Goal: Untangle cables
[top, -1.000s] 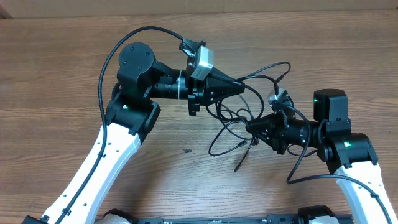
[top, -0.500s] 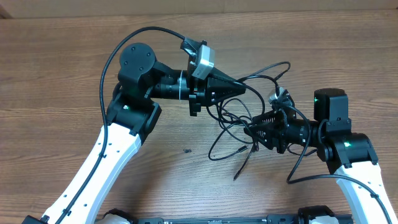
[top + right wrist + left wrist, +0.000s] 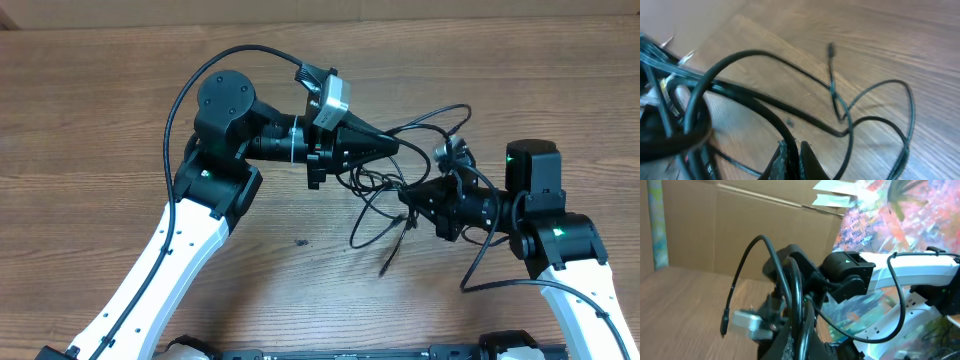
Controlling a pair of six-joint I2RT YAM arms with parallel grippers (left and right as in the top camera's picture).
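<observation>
Wooden table [image 3: 90,130] — left gripper [image 3: 394,148] and right gripper [image 3: 406,196] each pinch the cables [image 3: 372,218], fingers pressed together — tangle between them.

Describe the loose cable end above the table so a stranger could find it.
Above the wooden table, find the tangled cables between the left gripper and right gripper. One plug end trails out toward the near edge. It alone runs straight and hangs free above bare wood.
</observation>
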